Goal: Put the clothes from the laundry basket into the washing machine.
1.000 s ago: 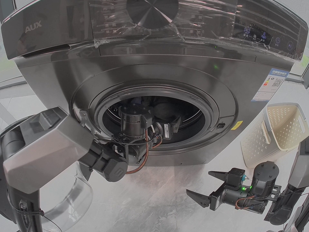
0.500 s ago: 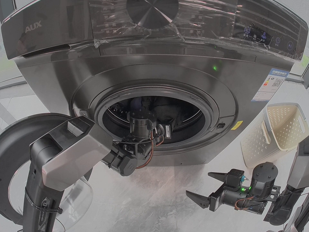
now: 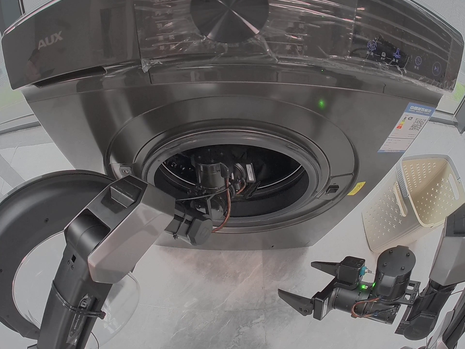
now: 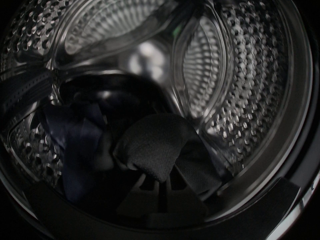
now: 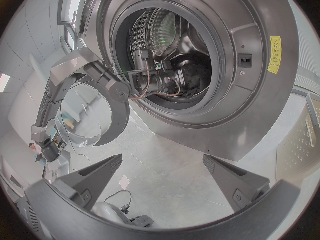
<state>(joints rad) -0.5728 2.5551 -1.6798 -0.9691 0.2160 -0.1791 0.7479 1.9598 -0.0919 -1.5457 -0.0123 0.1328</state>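
The grey washing machine [image 3: 232, 98] stands with its round drum opening [image 3: 276, 170] uncovered. My left arm's wrist [image 3: 213, 170] reaches through that opening. Inside the steel drum, my left gripper [image 4: 160, 180] is shut on a dark grey cloth [image 4: 153, 147], which bulges over the fingertips. A dark blue garment [image 4: 76, 140] lies beside it on the drum wall. My right gripper [image 3: 300, 281] hangs open and holds nothing, low over the floor in front of the machine's right side. The cream laundry basket [image 3: 426, 195] stands to the right, and no clothes show inside it.
The machine's door [image 3: 29, 229] is swung wide open at the left, beside my left forearm. Pale tiled floor [image 3: 242, 287] stretches in front of the machine. The basket [image 5: 300, 140] stands close to the machine's right corner.
My left arm has pushed deeper into the drum, and its elbow has swung right, uncovering the open door. The right gripper has barely shifted and stays open.
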